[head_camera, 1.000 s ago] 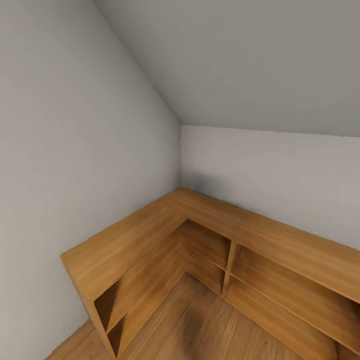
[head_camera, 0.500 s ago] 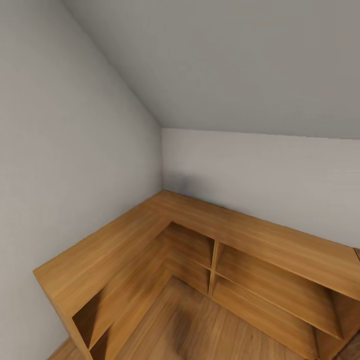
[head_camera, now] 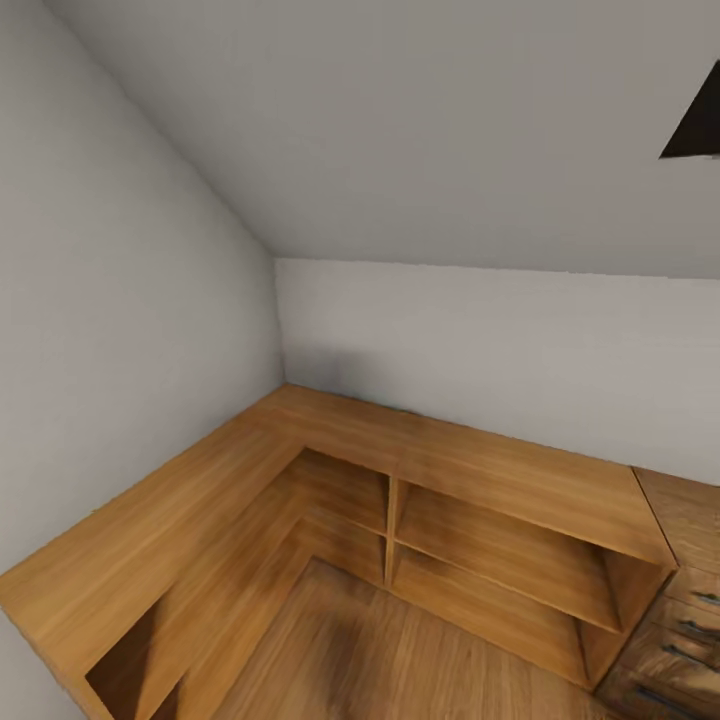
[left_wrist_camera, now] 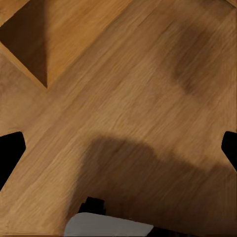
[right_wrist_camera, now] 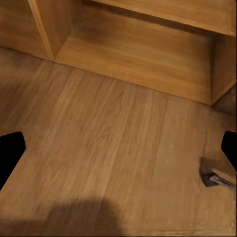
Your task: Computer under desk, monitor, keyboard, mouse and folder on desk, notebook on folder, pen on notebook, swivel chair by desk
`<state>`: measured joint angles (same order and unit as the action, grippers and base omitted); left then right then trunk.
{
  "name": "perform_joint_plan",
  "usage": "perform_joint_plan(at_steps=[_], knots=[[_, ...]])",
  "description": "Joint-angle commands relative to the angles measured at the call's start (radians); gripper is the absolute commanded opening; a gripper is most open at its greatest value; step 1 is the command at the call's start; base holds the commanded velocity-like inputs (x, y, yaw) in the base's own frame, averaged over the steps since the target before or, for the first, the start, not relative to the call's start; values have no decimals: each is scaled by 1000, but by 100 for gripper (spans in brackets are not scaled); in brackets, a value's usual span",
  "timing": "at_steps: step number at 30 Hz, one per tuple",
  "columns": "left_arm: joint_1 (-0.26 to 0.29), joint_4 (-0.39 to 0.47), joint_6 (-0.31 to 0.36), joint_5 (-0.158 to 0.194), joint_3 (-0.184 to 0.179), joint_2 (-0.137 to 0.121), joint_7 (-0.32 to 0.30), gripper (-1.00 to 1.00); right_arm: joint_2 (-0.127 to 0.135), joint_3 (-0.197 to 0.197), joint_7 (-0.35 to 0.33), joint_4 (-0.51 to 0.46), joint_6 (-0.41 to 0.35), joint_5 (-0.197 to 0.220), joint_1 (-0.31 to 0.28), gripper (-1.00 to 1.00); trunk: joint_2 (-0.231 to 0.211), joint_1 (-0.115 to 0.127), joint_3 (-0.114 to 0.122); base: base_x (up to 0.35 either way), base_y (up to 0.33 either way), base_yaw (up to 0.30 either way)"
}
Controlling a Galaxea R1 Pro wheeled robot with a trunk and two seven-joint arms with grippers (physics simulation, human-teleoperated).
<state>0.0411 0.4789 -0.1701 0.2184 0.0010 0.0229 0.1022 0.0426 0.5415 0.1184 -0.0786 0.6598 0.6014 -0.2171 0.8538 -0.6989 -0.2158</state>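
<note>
A corner of the bedroom is presented in the head view: a sloped grey wall (head_camera: 400,130) is met by a vertical grey wall (head_camera: 500,350), and a further grey wall (head_camera: 110,350) is seen at the left. A low light-wood shelf unit (head_camera: 420,460) is fitted into the corner in an L shape. Open compartments are visible below its top, separated by an upright divider (head_camera: 391,535). A wooden drawer unit (head_camera: 680,610) with dark handles is placed directly against the right end of the shelf unit. A dark triangular shape (head_camera: 695,125) is seen at the upper right edge; its identity cannot be determined. The light wood floor (head_camera: 400,650) is visible in front of the shelves, with a soft shadow on it.

In the left wrist view, the left gripper (left_wrist_camera: 118,148) is shown with its fingertips (left_wrist_camera: 10,150) spread wide apart above the floor, with nothing between them. A dark shadow and a pale grey part of the robot (left_wrist_camera: 108,227) are seen below it.

In the right wrist view, the right gripper (right_wrist_camera: 118,148) is likewise spread wide and nothing is held. It is directed at the floor in front of a lower shelf compartment (right_wrist_camera: 138,54). A small dark foot (right_wrist_camera: 210,178) is seen on the floor near one fingertip.
</note>
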Motion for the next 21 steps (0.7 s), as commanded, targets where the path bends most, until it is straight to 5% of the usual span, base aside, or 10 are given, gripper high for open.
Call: perform_joint_plan(at_steps=[1,7,10,21], knots=[[0,-26,-5,5,0,-8,2,100,0,9,8,32,1,1,-1,100,1,0,-1,0,0,-296],[0,-140,-55,6,0,-34,1,100,-1,9,6,94,1,4,4,100,1,0,2,15,120,-296],[0,-229,-171,7,1,-53,1,100,-6,11,5,102,1,3,7,100,1,0,3,150,275,-296],[0,-254,-239,7,3,-51,1,100,-14,12,4,103,21,3,7,100,1,0,8,239,261,-294]])
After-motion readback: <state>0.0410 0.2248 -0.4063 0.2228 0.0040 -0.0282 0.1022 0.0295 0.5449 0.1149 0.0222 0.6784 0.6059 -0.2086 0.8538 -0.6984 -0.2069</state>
